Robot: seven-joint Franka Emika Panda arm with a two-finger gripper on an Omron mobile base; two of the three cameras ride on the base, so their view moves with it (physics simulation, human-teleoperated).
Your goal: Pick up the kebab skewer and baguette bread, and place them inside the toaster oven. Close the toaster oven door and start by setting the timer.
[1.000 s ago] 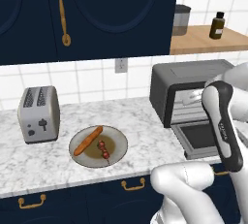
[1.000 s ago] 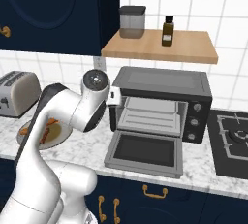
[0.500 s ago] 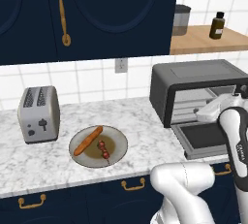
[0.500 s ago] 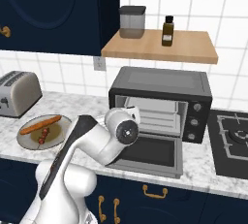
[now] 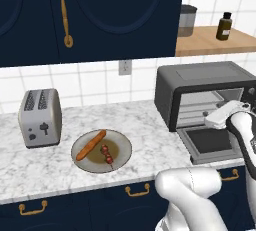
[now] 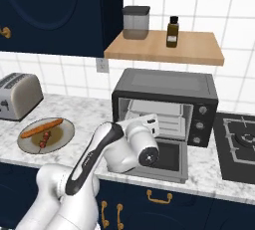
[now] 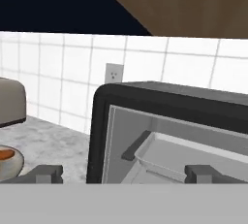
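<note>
The toaster oven [image 6: 164, 108] gapes at the desk's [image 5: 150, 125] three o'clock end, its door [image 6: 167, 158] dropped flat; the arm above could knock it when swinging away. On the plate [image 5: 101, 150] at nine o'clock lie the baguette bread [image 5: 90, 145] and the thin kebab skewer [image 5: 107, 155], side by side: wide-apart, empty jaws [image 7: 123, 173] could pinch both or roll one off.

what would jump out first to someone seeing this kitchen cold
The dark toaster oven at the right of the counter, its door folded down flat, with the white arm's open gripper facing its mouth. To the left, a plate holds a baguette and a kebab skewer, beside a silver toaster.
</note>
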